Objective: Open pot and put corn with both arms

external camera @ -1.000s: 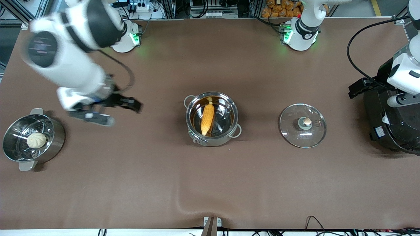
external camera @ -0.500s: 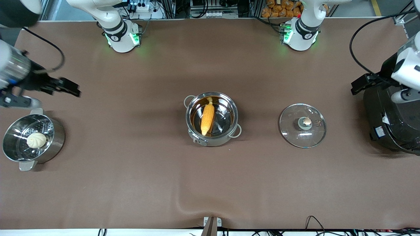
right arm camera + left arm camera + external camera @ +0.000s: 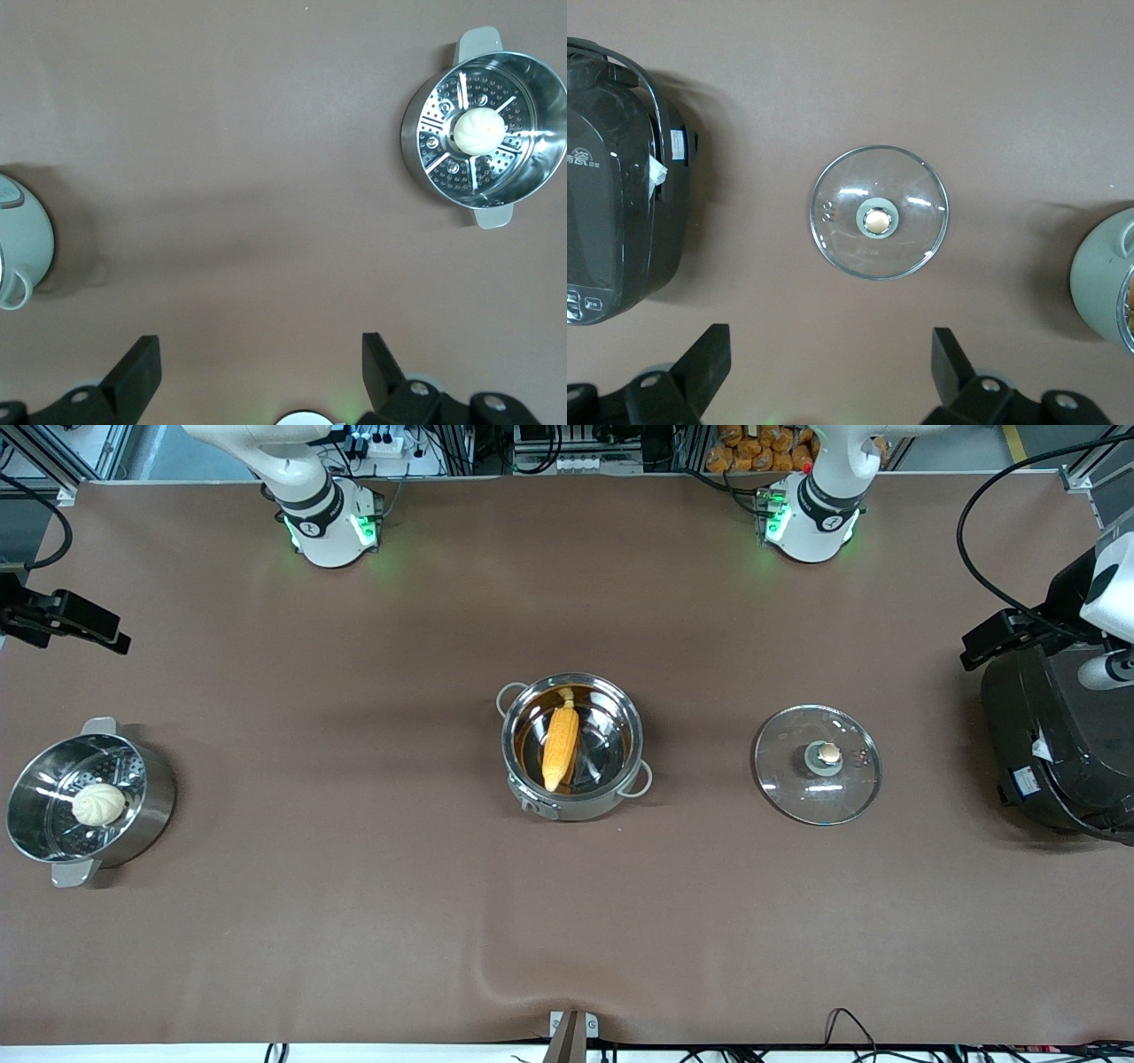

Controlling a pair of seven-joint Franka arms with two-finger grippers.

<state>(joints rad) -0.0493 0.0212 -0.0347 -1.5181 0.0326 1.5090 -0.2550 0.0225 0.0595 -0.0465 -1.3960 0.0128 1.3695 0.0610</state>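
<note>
The steel pot (image 3: 576, 808) stands open at the table's middle, with the yellow-orange corn (image 3: 560, 746) lying inside it. Its glass lid (image 3: 797, 779) lies flat on the table beside it, toward the left arm's end, knob up. My left gripper (image 3: 992, 642) is up over the black cooker, open and empty; its wrist view (image 3: 830, 363) looks down on the lid (image 3: 912, 239) and the pot's edge (image 3: 1103, 283). My right gripper (image 3: 89, 624) is up over the table's edge at the right arm's end, open and empty (image 3: 259, 367). The pot's edge (image 3: 22, 243) shows there.
A steamer pot (image 3: 155, 797) with a pale bun (image 3: 97, 803) stands at the right arm's end, also in the right wrist view (image 3: 416, 150). A big black cooker (image 3: 1054, 753) stands at the left arm's end. The brown cloth has a fold (image 3: 496, 974) near the front edge.
My right arm has swung away from the table's middle out to its end of the table. My left gripper has drifted a little farther out over the cooker. Pot, corn and lid have not moved.
</note>
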